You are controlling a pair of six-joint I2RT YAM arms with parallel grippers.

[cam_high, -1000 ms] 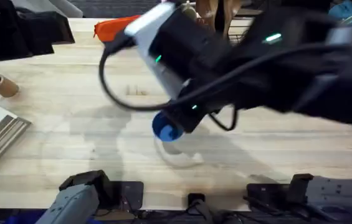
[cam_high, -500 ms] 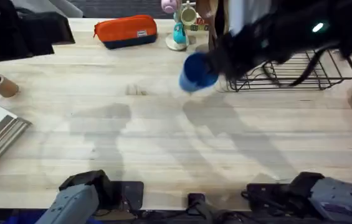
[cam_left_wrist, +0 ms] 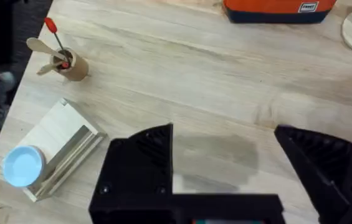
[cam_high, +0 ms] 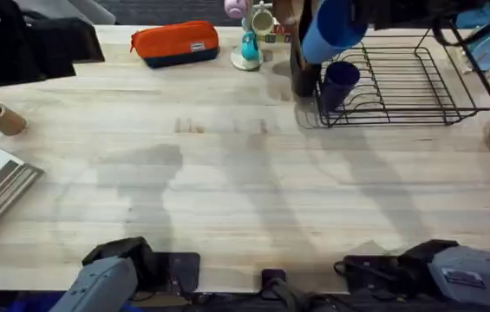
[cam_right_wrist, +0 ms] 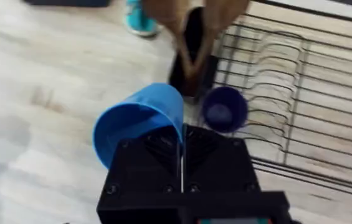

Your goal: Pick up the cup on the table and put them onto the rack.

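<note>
The right pincer (cam_right_wrist: pixel 182 144) is clamped on the rim of the bright blue cup (cam_right_wrist: pixel 139 126), its two black fingers pressed together with the cup's wall between them. In the overhead view that blue cup (cam_high: pixel 334 28) hangs tilted in the air above the left end of the black wire dish rack (cam_high: pixel 418 82), with the right arm coming in from the top edge. The dark navy cup (cam_high: pixel 340 83) already sits in the rack's left end, beside the row of upright plate slots; the right wrist view shows it (cam_right_wrist: pixel 224 110) just past the blue cup. A tall dark holder of wooden utensils (cam_high: pixel 303 61) stands just left of the rack on the tabletop (cam_high: pixel 227 173).

The left pincer (cam_left_wrist: pixel 225 162) hovers over bare wood with its fingers spread apart and nothing between them. An orange and navy pouch (cam_high: pixel 175 42) lies at the far edge.
</note>
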